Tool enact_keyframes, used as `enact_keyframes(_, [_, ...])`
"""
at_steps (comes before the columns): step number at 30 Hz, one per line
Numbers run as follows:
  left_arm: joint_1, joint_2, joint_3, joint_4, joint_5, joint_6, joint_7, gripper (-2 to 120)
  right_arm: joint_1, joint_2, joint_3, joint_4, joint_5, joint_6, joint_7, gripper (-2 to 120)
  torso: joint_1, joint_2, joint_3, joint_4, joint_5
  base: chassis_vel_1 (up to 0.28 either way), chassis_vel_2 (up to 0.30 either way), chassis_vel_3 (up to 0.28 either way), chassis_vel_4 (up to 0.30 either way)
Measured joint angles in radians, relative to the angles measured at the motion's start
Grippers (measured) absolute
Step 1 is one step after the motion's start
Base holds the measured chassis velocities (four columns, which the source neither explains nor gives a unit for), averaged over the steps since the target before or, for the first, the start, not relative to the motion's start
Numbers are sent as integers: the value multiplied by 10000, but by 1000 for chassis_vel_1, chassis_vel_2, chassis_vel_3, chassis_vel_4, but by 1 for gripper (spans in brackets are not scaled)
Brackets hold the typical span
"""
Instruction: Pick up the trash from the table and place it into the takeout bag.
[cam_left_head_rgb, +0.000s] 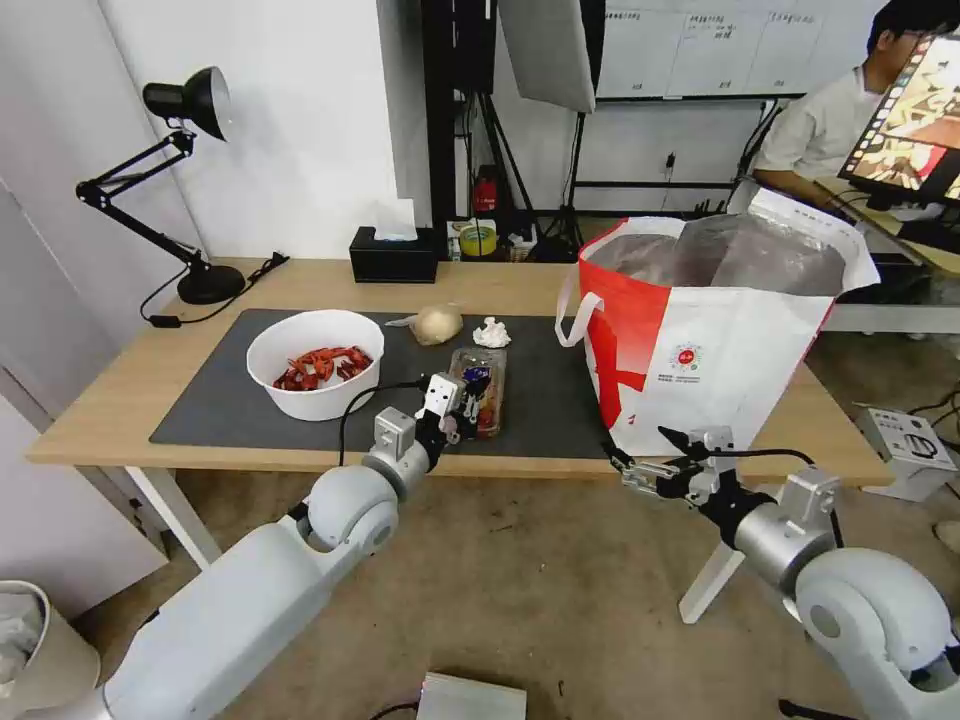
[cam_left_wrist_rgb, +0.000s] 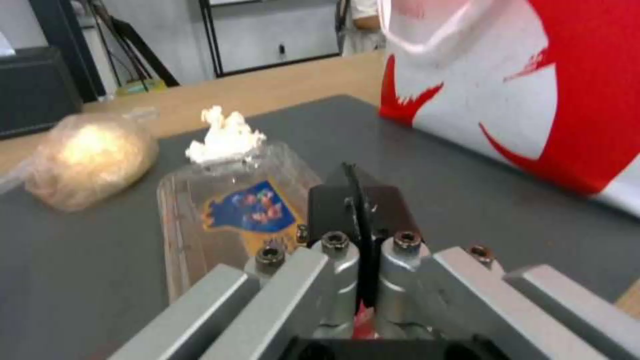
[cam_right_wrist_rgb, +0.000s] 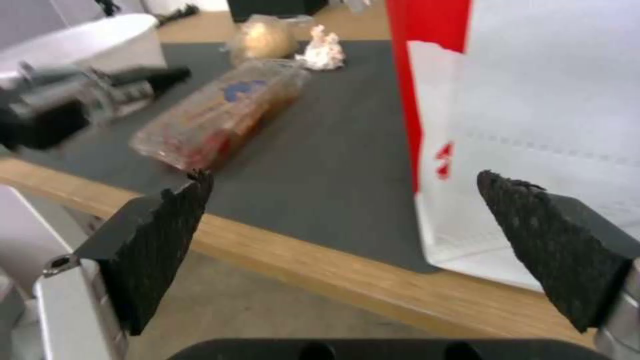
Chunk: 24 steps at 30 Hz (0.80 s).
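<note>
The left gripper (cam_left_head_rgb: 468, 400) sits at the near end of the clear plastic tray (cam_left_head_rgb: 480, 385) on the dark mat (cam_left_head_rgb: 220, 400) of the worktop (cam_left_head_rgb: 110, 400). Its fingers (cam_left_wrist_rgb: 357, 200) are pressed narrow together, and from the left wrist view I cannot tell for sure whether they pinch the tray's near edge or just rest against it. The tray's long axis runs away from the robot toward the tissue wad (cam_left_head_rgb: 491, 332) and the wrapped lump (cam_left_head_rgb: 437, 323), which lie just beyond its far end. The takeout bag (cam_left_head_rgb: 710, 350) stands open to the right of the tray, near it but apart. The bowl of shells (cam_left_head_rgb: 314, 362) sits to the left. The right gripper (cam_left_head_rgb: 650, 460) hangs wide open off the worktop's front edge, just before the bag's lower corner, holding nothing. The left arm is clearly the nearer one to the tray.
</note>
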Motion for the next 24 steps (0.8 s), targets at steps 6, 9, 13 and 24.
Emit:
enact_keyframes(6, [7, 83, 81, 177, 41, 0, 107, 0, 388, 1, -317, -122, 1196, -19, 252, 100, 0, 0, 0, 0, -1, 0, 0, 0, 0])
enact_keyframes(9, [7, 179, 128, 183, 46, 0, 113, 0, 683, -9, -534, -212, 2237, -48, 560, 100, 0, -1, 0, 0, 0, 0, 0, 0, 0])
enact_keyframes(13, [8, 306, 161, 176, 25, 0, 110, 0, 1191, 16, -919, -374, 3656, -80, 1000, 100, 0, 0, 0, 0, -2, 0, 0, 0, 0])
enact_keyframes(24, [0, 506, 248, 217, -15, -3, 112, 0, 2372, 473, -1928, -1105, 6018, -1, 1915, 100, 0, -1, 0, 1, -1, 0, 0, 0, 0])
